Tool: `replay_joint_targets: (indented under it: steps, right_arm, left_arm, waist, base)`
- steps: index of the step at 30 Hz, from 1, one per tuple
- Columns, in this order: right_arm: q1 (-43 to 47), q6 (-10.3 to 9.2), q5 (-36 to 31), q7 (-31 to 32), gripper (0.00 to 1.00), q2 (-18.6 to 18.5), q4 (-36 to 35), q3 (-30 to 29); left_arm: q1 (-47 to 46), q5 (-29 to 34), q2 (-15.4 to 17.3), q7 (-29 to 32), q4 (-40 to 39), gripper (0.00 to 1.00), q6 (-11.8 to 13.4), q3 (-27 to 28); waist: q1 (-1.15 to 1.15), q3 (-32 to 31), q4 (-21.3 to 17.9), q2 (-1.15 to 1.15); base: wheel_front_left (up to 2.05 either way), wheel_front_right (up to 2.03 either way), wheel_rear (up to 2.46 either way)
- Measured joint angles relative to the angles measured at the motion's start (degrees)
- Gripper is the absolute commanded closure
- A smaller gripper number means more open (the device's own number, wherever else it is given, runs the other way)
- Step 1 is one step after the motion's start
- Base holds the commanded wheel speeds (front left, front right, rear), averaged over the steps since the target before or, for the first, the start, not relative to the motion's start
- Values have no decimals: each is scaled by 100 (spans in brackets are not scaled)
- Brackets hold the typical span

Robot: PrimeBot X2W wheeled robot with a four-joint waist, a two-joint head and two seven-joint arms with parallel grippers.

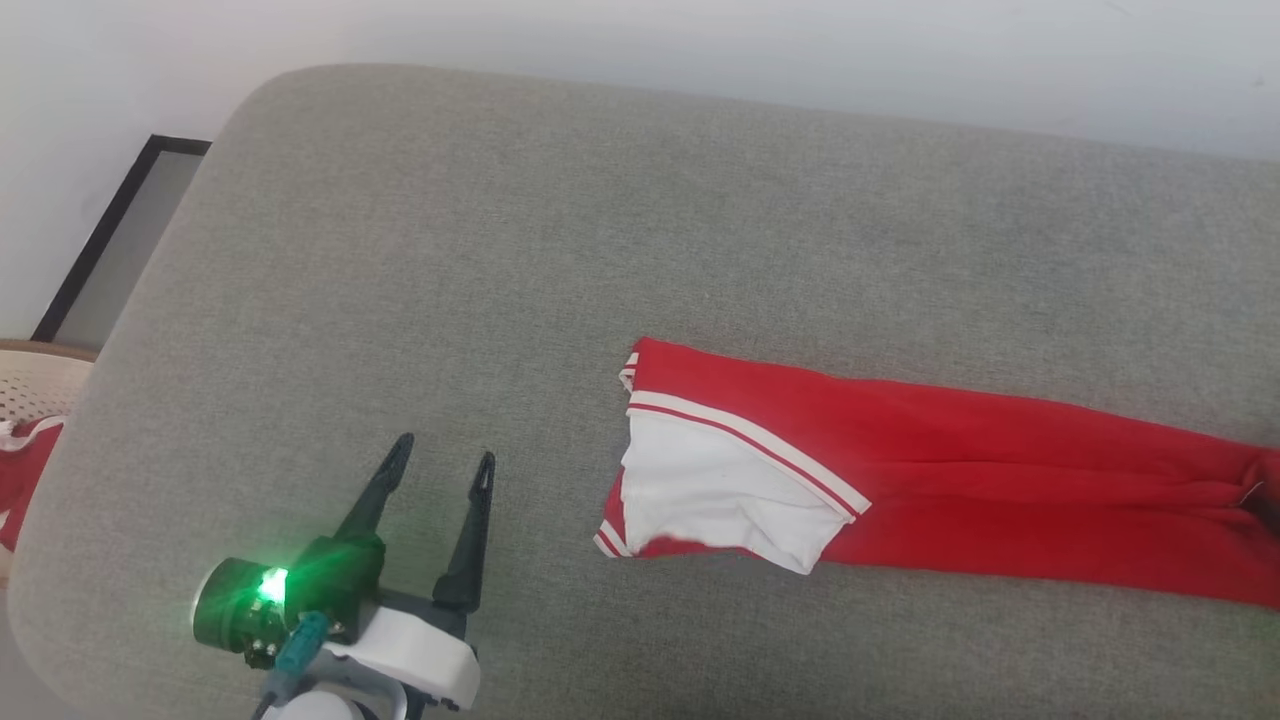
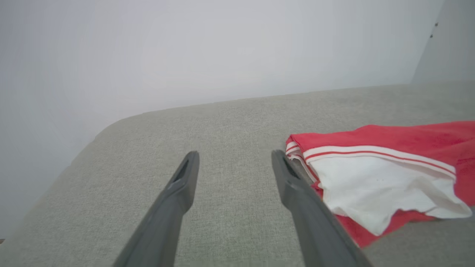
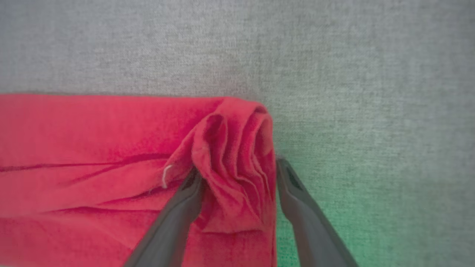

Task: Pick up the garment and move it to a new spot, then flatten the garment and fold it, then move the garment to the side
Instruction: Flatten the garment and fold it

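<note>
The garment (image 1: 930,470) lies folded into a long red band on the grey cushion (image 1: 500,250), with a white sleeve (image 1: 720,490) and white-striped trim at its left end. My left gripper (image 1: 445,450) stands open over bare cushion, a short way left of that sleeve. The left wrist view has the garment (image 2: 386,178) just right of the left gripper (image 2: 234,154). In the right wrist view my right gripper (image 3: 237,167) is open, its fingers on either side of a bunched red fold at the garment's (image 3: 92,148) right end. The chest print is hidden.
The cushion's rounded left edge drops away beside my left arm. Past it stand a black-framed panel (image 1: 110,240) and a cream perforated basket (image 1: 35,385) holding red cloth. A pale wall (image 1: 700,40) runs behind the cushion.
</note>
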Motion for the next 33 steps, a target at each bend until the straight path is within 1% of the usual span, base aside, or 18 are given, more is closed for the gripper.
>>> replay_joint_targets:
  steps: [2,3,11,16,22,26,30,33]
  right_arm:
    - [-37,0,-18,16,96,35,47,-35]
    - [-53,0,-26,20,100,56,67,-49]
    - [-151,16,-51,-69,100,158,124,-216]
    - [-180,24,-34,-209,100,146,161,-375]
    - [-172,8,-37,-380,100,-234,368,-628]
    - [-181,8,-66,-477,100,-561,499,-781]
    - [-324,8,-158,-590,100,-887,671,-900]
    - [-536,8,-283,-769,100,-1056,824,-1006]
  left_arm:
    - [29,166,-59,0,41,0,-73,60]
    - [28,205,-102,0,33,0,-92,103]
    - [26,309,-346,-1,-235,0,-342,382]
    - [44,285,-378,0,-394,0,-461,503]
    - [84,342,-379,0,-422,0,-521,566]
    - [32,411,-357,0,-436,0,-545,501]
    - [-35,414,-301,0,-502,0,-547,409]
    - [-121,416,-205,0,-549,0,-548,379]
  waist:
    - [0,10,-21,0]
    - [0,17,-32,0]
    - [0,67,-190,0]
    - [0,67,-370,0]
    - [0,70,-679,0]
    - [0,118,-899,0]
    - [0,203,-1088,0]
    - [0,306,-1199,0]
  base:
    - [0,0,0]
    - [0,0,0]
    - [0,0,0]
    - [0,0,0]
    - [0,0,0]
    - [0,0,0]
    - [0,0,0]
    - [0,0,0]
